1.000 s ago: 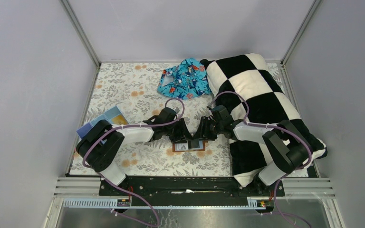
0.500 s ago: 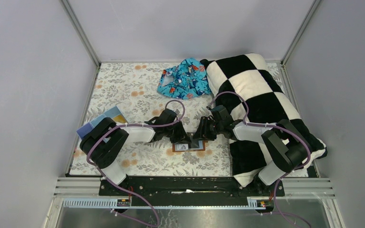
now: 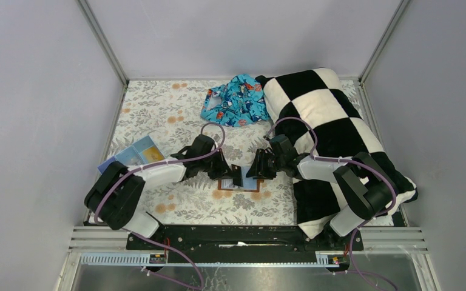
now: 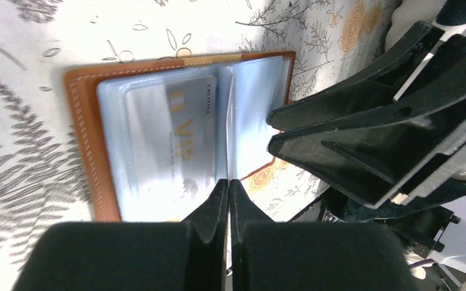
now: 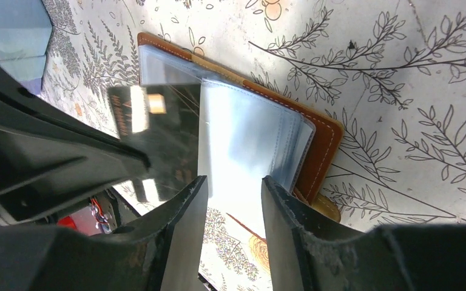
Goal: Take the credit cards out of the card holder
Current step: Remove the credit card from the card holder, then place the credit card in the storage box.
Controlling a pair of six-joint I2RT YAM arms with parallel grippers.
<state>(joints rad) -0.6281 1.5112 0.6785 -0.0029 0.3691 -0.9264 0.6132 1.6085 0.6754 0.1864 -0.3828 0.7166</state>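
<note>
Floral-cloth table [image 3: 158,109], near centre: L gripper [image 4: 228,197] jaws pressed together on black card; R gripper [image 5: 230,200] jaws spread over card holder [image 4: 82,121], lying open. Credit cards [image 4: 170,139] look stiff, slick, sleeves floppy; pinch exposed card edge.

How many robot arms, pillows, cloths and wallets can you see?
Robot arms: 2 (left arm, right arm)
Checkered pillow: 1
Blue patterned cloth: 1
Brown card holder: 1
Total: 5
</note>
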